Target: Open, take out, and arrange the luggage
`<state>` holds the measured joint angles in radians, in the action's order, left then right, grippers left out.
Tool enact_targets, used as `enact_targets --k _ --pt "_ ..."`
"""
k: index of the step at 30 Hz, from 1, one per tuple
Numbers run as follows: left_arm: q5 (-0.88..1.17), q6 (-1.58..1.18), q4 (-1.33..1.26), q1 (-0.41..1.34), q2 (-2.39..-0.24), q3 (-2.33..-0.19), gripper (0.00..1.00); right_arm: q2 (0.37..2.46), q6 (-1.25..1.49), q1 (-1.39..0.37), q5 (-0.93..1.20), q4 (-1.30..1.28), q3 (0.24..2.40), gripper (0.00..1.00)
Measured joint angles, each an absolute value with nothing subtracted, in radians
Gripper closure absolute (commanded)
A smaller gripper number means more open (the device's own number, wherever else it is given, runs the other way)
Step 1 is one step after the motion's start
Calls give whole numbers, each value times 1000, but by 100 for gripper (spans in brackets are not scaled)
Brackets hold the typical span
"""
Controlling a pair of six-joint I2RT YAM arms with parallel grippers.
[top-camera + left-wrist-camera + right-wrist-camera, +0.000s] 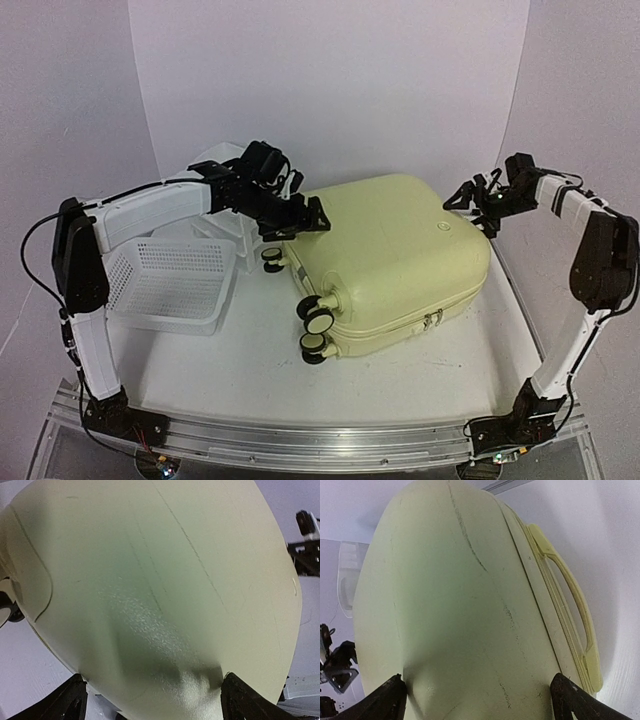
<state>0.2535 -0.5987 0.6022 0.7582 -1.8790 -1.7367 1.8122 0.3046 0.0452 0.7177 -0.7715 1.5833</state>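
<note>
Opening the pale yellow suitcase comes first, I judge, since it lies flat and shut on the table, its spinner wheels toward the white mesh basket. The left gripper hangs at the far wheel-end corner with its jaws spread wide, holding nothing. The right gripper hovers at the far corner opposite, its jaws equally wide and empty. Both wrist views show only smooth shell ahead of the fingertips, which offers no purchase. A small metal piece on the near seam, probably the zipper pull, looks like the place to start, though it is too small to tell which way it faces. The right arm seems better placed to come round and pinch it narrowly. The left could press down on the shell so the case does not roll on its wheels. The side handle is a firmer hold if lifting is needed.
</note>
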Motion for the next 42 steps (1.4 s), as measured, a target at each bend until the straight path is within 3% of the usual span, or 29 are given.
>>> enact_targets --k 11,16,20,25,30,32,35,42 --pt "316 -593 579 713 -2266 -2224 9 1299 384 54 559 -784 1108 2" --pt "361 -571 522 713 -2407 -2398 6 1237 390 30 488 -851 1093 2" --pt "382 -512 520 712 -2419 -2418 1 1267 372 9 422 -893 1155 2" --pt "364 -359 597 738 -2266 -2254 0 1274 323 -8 344 -944 1203 2" --pt "294 -239 682 809 -1952 -1979 2 1243 263 -89 210 -1038 1246 2" --pt "290 -223 693 822 -1823 -1882 7 1232 242 -166 141 -1097 1277 2" --pt "305 -221 687 815 -1640 -1724 30 1229 221 -271 61 -1178 1333 2" --pt "347 -307 624 814 -1561 -1422 39 1216 171 -480 -4 -1238 1407 2"
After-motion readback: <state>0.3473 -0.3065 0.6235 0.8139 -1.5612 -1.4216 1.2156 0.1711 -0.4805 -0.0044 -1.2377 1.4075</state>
